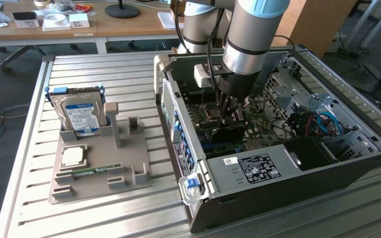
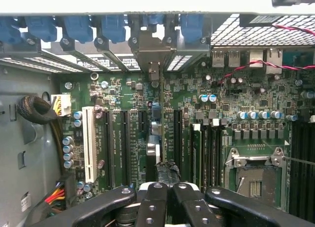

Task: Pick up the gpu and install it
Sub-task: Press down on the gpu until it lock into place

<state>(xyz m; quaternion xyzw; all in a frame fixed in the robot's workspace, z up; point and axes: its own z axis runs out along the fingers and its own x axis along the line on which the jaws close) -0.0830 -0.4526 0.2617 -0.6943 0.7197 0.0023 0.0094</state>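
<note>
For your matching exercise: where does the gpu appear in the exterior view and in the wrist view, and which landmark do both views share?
Exterior view: the gpu stands on edge inside the open computer case, directly below the tool, over the motherboard.
Wrist view: the gpu is seen edge-on, running from the tool towards its bracket at the case's rear slots.
Shared landmark: the green motherboard.
</note>
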